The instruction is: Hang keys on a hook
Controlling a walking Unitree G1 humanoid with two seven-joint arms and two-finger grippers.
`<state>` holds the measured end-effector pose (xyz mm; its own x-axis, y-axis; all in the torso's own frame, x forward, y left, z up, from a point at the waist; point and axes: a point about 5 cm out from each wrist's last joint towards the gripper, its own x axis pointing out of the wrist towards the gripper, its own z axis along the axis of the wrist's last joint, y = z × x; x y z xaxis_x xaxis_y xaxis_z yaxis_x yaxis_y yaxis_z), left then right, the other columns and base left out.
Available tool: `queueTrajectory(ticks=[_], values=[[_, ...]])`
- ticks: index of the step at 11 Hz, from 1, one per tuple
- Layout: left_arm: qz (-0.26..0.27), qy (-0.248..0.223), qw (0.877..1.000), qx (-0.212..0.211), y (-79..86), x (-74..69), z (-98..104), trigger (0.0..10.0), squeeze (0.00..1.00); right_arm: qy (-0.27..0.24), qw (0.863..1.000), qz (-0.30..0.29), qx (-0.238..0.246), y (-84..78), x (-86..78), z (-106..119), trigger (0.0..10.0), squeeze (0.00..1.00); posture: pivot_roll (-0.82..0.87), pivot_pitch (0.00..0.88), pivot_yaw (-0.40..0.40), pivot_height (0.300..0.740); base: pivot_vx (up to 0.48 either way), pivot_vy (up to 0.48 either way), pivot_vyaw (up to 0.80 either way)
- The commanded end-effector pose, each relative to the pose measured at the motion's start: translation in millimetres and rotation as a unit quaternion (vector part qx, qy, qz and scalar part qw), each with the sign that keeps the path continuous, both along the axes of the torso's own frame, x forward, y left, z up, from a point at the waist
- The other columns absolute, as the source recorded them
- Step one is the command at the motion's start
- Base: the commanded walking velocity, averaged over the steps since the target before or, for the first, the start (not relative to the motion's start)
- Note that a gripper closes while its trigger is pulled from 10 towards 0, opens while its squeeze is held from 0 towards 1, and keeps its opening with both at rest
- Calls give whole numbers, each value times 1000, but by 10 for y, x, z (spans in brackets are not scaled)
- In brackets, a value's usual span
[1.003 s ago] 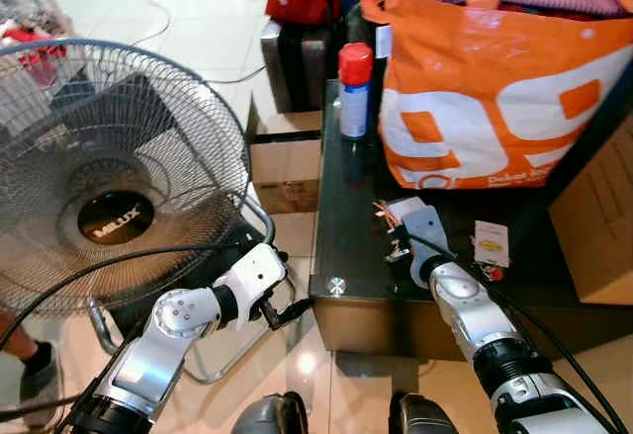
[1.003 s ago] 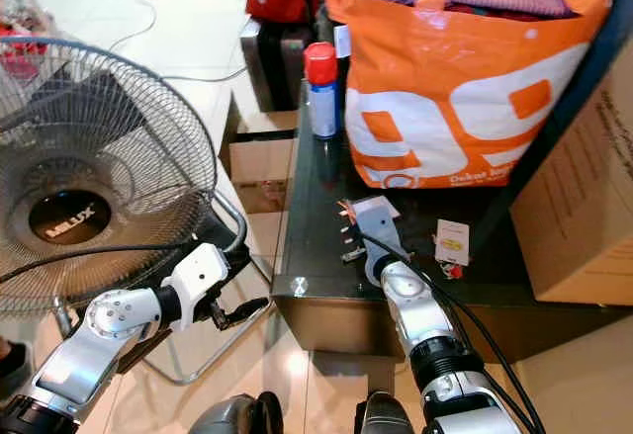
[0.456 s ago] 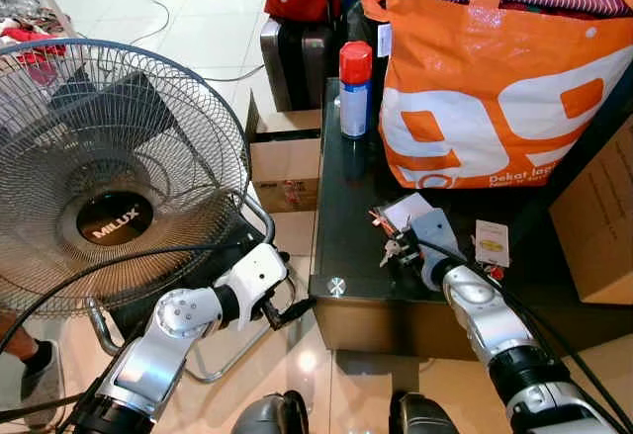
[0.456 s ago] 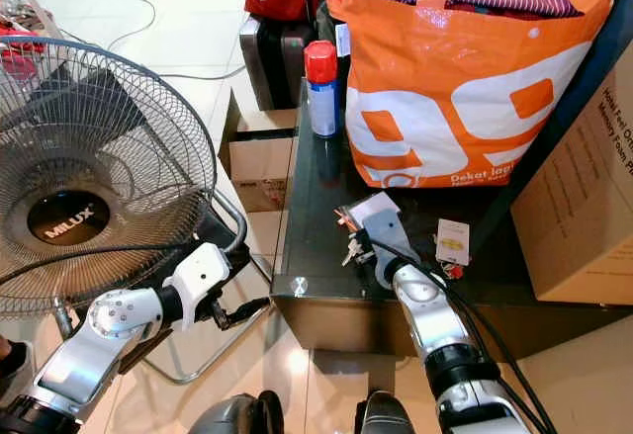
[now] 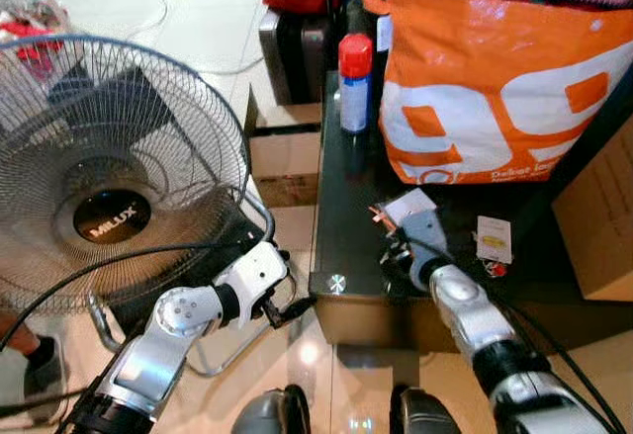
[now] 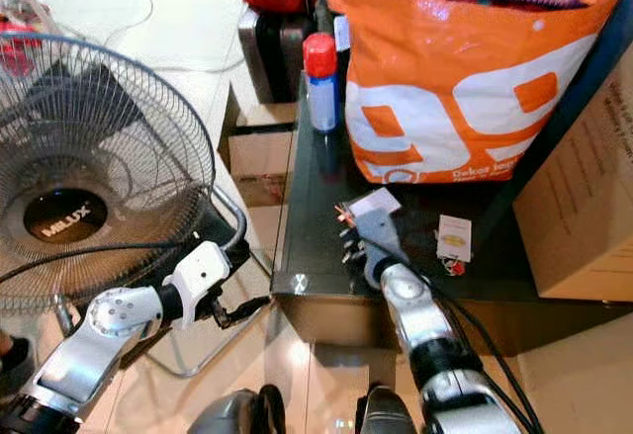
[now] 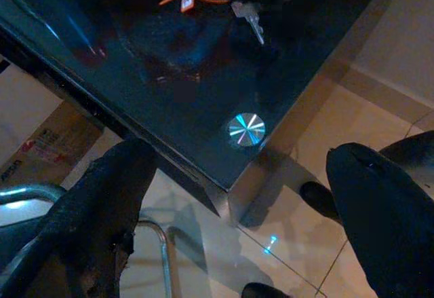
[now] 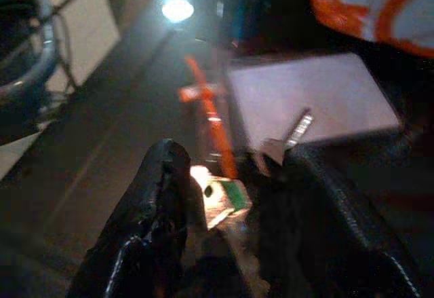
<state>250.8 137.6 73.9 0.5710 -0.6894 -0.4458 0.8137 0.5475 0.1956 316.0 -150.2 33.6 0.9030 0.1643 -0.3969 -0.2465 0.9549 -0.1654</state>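
Note:
The keys [image 7: 252, 24] are a small bunch with an orange strap [image 8: 209, 117] and lie near the front edge of a black glass table [image 5: 346, 187], beside a white card [image 5: 406, 204]. My right gripper [image 5: 396, 254] is down on the table top and shut on the keys. One silver key [image 8: 298, 128] sticks out between its black fingers [image 8: 163, 196]. My left gripper [image 5: 289, 310] hangs open, low beside the table's front left corner, with nothing between its fingers [image 7: 102, 203]. No hook can be made out.
A large standing fan [image 5: 109, 177] crowds the left side. On the table stand an orange bag [image 5: 495, 88] full of clothes and a red-capped spray can [image 5: 354, 83]. A small tag [image 5: 492, 238] lies to the right. A cardboard box [image 5: 598, 226] borders the table on the right.
The head view has shifted a little. My right gripper, with the keys, has settled slightly lower on the table than half a second ago. The left arm has held still.

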Motion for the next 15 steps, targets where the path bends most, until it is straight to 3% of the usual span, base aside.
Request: queueTrajectory(ticks=[1, 3, 7, 9, 13, 15], values=[[0, 4, 1000, 5, 41, -35, -1, 10000, 0, 4, 1000, -24, 19, 0, -5, -24, 10000, 0, -30, 242, 139, 740, 0, 0, 0], [-5, 4, 1000, -16, 28, -47, 58, 10000, 0, -21, 995, -55, 82, 32, 29, 20, 10000, 0, -14, 260, 151, 740, 0, 0, 0], [-15, 13, 1000, -7, 42, -89, 48, 10000, 0, -40, 995, -8, 91, 116, 21, 49, 10000, 0, -13, 263, 157, 740, 0, 0, 0], [-15, 13, 1000, -7, 30, -68, 50, 10000, 0, -52, 997, 23, 51, 124, 5, 58, 10000, 0, -19, 260, 158, 740, 0, 0, 0], [-17, 11, 1000, -5, 19, -52, 57, 10000, 0, -64, 997, 31, 41, 184, 35, 94, 9922, 0, -16, 258, 162, 740, 0, 0, 0], [-17, 10, 1000, -5, 16, -48, 60, 10000, 0, -62, 996, 44, 34, 231, 43, 98, 3922, 0, -16, 256, 161, 740, 0, 0, 0]])
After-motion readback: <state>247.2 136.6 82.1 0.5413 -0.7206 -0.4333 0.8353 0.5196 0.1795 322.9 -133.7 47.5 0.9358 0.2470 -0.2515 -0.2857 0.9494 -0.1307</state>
